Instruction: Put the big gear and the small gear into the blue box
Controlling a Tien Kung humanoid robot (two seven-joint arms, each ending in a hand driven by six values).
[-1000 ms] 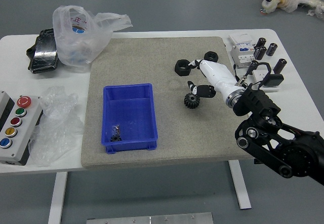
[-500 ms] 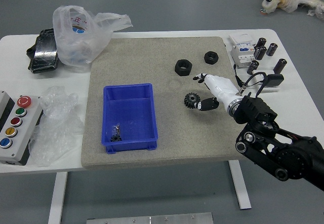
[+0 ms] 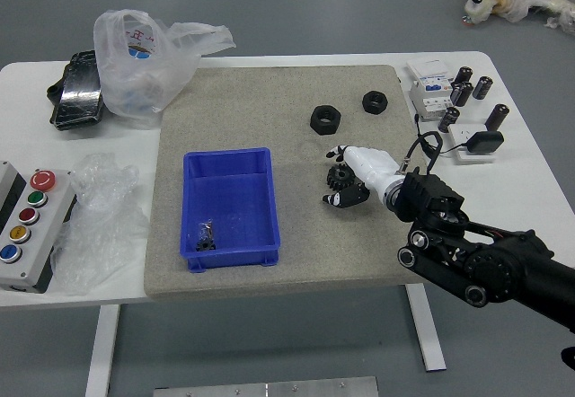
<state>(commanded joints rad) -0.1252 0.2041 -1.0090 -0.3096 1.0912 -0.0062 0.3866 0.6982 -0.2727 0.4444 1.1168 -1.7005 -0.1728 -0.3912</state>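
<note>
Right hand point(image 3: 370, 167) shifted left, half open and empty, thumb and fingers parted around the black gear point(image 3: 340, 177)

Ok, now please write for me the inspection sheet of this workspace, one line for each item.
Surface: white table, grey mat on it.
Job's things: one black toothed gear on the mat; blue box with a small dark item inside, kind unclear.
Clutter: two black nuts, clear plastic bag, black package, button box, white device, black cylinders.
Robot hands: right robot hand open around the gear, contact unclear; left not in view.
Cables: thin black cable, right side of table.
Surroundings: grey floor; people, nothing seen.
</note>
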